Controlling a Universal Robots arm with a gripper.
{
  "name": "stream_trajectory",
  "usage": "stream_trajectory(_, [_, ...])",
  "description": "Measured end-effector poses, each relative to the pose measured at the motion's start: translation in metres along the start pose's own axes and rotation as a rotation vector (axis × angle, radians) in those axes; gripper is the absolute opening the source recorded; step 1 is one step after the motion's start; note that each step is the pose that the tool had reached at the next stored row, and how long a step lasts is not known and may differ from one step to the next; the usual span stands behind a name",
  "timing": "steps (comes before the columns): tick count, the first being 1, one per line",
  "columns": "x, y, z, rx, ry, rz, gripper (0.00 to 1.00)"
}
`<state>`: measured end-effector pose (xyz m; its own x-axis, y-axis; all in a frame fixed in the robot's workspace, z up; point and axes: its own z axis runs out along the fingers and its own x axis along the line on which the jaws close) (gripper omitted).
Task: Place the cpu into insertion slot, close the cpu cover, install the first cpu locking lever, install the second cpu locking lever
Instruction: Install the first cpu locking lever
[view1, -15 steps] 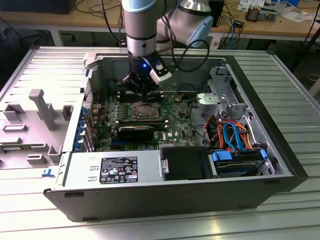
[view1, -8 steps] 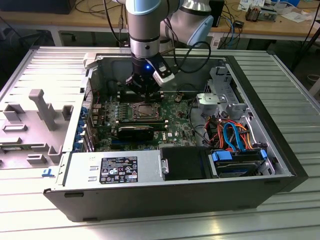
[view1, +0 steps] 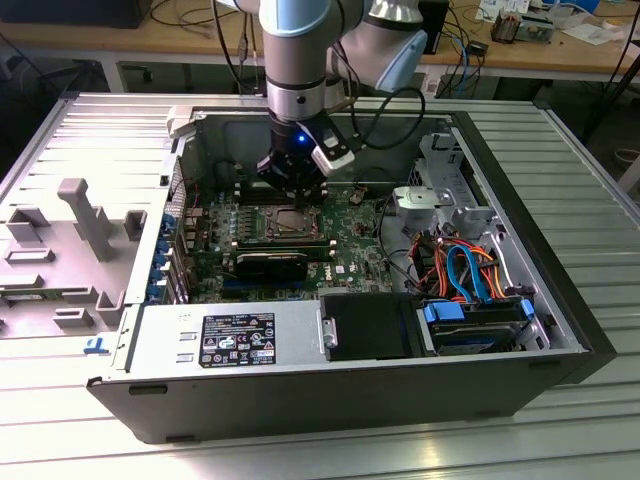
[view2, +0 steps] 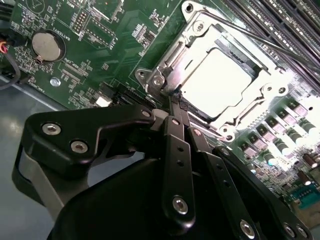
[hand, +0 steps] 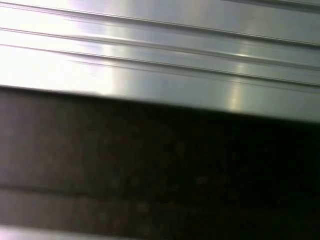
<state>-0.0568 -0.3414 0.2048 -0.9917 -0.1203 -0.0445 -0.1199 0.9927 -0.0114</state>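
An open computer case (view1: 560, 300) lies on its side on a ribbed metal tabletop (view1: 300, 455). Inside, a green circuit board (view1: 350, 240) lies flat. The robot arm (view1: 300, 60) reaches straight down into the case. Its black hand (view2: 175, 107) has its fingers pressed together, holding nothing, tips at the corner of the insertion slot (view2: 272, 90). The cpu cover (view2: 175, 57) lies closed over the square cpu (view2: 220, 82), which sits flat, face up.
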Motion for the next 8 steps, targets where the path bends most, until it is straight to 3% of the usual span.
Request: stream_trajectory(8, [-0.0040, -0.0010, 0.0030, -0.0004, -0.0005, 0.000, 0.11])
